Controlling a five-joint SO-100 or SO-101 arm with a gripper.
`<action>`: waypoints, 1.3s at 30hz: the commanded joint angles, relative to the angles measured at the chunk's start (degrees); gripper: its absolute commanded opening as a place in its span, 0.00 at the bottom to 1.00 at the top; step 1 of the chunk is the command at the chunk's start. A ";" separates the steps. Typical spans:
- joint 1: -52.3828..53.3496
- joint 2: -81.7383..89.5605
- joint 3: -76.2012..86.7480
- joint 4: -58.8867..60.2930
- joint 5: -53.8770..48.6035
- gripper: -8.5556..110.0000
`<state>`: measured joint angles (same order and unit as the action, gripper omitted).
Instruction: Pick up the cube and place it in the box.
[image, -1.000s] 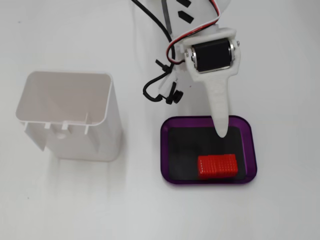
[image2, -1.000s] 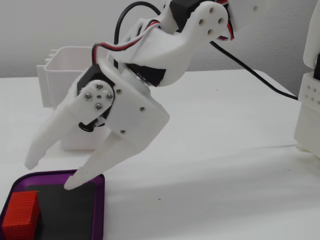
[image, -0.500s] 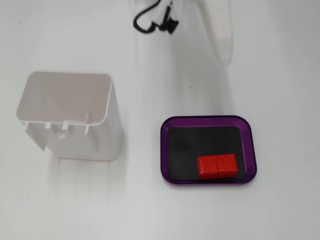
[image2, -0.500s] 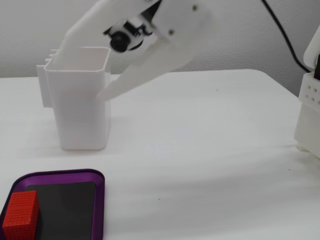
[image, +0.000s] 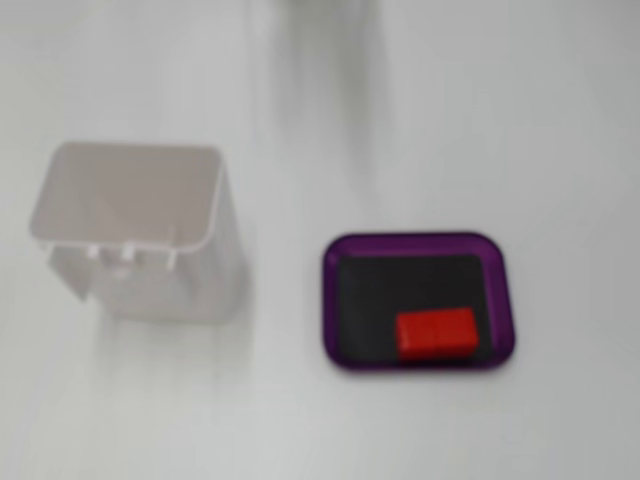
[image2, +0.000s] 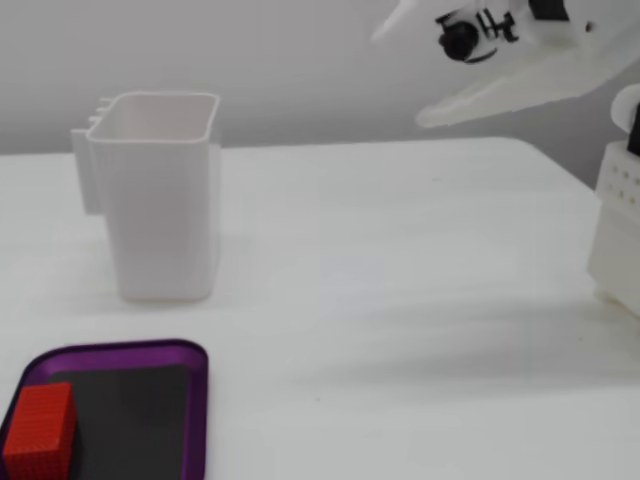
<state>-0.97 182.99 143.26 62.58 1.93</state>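
Observation:
The red cube (image: 436, 333) lies flat on the black floor of the purple box (image: 330, 300), near its lower edge in a fixed view. It also shows in the other fixed view (image2: 40, 430), at the left end of the box (image2: 120, 352). My white gripper (image2: 400, 78) hangs high above the table at the top right, far from the box. Its jaws are apart and hold nothing. It does not show in the top-down fixed view.
A tall white open-topped container (image: 130, 230) stands left of the box, and behind it in the side-on fixed view (image2: 160, 200). The arm's white base (image2: 620, 220) stands at the right edge of the white table.

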 joint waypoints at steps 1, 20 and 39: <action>1.85 14.06 11.60 0.53 -0.09 0.20; 1.67 11.87 30.15 11.25 0.09 0.07; 1.76 11.87 30.15 11.07 0.35 0.07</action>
<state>0.97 192.22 173.14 73.12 2.29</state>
